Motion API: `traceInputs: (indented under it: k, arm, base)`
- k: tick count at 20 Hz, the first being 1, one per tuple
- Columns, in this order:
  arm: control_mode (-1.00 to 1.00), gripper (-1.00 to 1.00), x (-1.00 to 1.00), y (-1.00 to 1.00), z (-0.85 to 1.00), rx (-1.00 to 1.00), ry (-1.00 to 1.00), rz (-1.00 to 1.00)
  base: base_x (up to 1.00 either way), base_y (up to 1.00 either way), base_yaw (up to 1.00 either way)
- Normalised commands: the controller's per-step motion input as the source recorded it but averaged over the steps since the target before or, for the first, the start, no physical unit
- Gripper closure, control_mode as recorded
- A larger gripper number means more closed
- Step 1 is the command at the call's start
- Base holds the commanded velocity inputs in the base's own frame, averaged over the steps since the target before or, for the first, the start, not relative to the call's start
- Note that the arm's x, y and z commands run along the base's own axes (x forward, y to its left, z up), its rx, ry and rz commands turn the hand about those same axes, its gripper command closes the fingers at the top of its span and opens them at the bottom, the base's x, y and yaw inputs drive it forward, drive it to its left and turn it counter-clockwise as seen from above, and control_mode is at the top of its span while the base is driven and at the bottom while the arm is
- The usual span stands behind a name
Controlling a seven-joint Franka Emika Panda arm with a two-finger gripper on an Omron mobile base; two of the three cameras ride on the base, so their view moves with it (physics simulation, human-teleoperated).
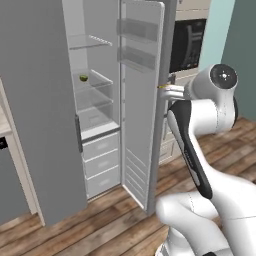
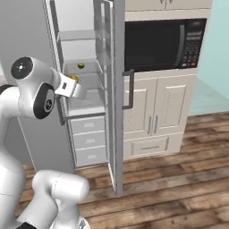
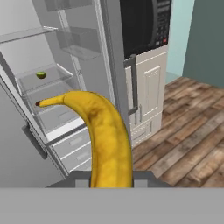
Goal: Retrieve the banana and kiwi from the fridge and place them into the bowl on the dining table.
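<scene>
- Gripper is clenched on the banana; in the hand view you see the fruit rising from between the fingertips and curving up to a dark tip that points toward the open fridge.
- Your banana is out of the fridge and held in the air just in front of the open compartment (in the right base view only a small yellow bit shows at the hand's end).
- Your kiwi is on a glass shelf in the middle of the compartment, well apart from the hand, with white drawers below it.
- Expect the banana to be light and fairly firm, but its skin is smooth and it bruises easily, so I would not squeeze harder. The hold looks to be at one end; a long overhang like this may swing when you turn the arm.
- For the kiwi, a small cut half lying green face up, I judge it may rock rather than roll away; take it across its middle, coming in level over the shelf.
- To your right stand the cream cabinets and the black microwave.
</scene>
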Motion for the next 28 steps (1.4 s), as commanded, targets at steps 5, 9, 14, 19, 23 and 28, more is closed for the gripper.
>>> traceInputs:
  k: [5, 9, 14, 19, 23, 28]
  arm:
    - [1.0, 1.0, 0.0, 0.0, 0.0, 0.0, 0.0, 0.0]
    - [1.0, 1.0, 0.0, 0.0, 0.0, 0.0, 0.0, 0.0]
    - [1.0, 1.0, 0.0, 0.0, 0.0, 0.0, 0.0, 0.0]
    - [1.0, 1.0, 0.0, 0.0, 0.0, 0.0, 0.0, 0.0]
    - [1.0, 1.0, 0.0, 0.0, 0.0, 0.0, 0.0, 0.0]
    - [1.0, 1.0, 0.0, 0.0, 0.0, 0.0, 0.0, 0.0]
  base:
    - [-1.0, 0.32, -0.29]
    - [-0.87, 0.34, -0.38]
    - [-0.75, 0.11, -0.48]
    - [-0.63, 0.0, -0.58]
    - [-0.43, 0.0, -0.68]
    - [-0.38, 0.0, -0.68]
